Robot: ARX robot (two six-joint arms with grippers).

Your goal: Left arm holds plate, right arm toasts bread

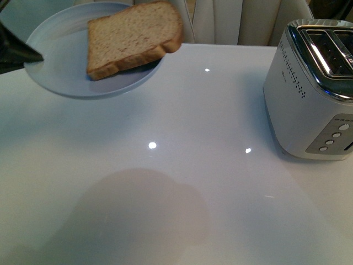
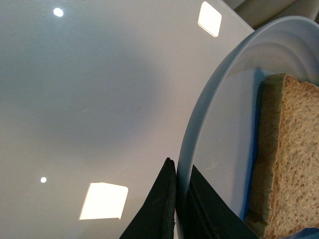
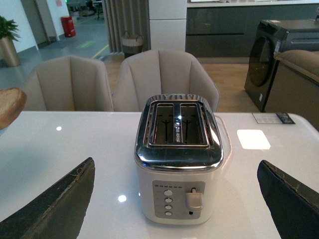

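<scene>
The pale blue-grey plate (image 1: pixel 60 66) hangs above the white table at the far left, tilted. The bread (image 1: pixel 132 38) lies on it, its rounded end reaching past the plate's right rim. My left gripper (image 1: pixel 22 52) is shut on the plate's left rim; in the left wrist view its dark fingers (image 2: pixel 159 209) pinch the rim (image 2: pixel 199 124) beside the bread (image 2: pixel 289 159). My right gripper (image 3: pixel 174 199) is open and empty, its two dark fingers either side of the white and chrome toaster (image 3: pixel 178 159), which stands at the right in the front view (image 1: pixel 311 94). An edge of the bread shows in the right wrist view (image 3: pixel 10 107).
The toaster has two empty slots (image 3: pixel 179 123), a lever (image 3: pixel 194 199) and several buttons on its front. Beige chairs (image 3: pixel 164 74) stand behind the glossy white table (image 1: pixel 165 182). A dark appliance (image 3: pixel 271 55) stands in the room beyond.
</scene>
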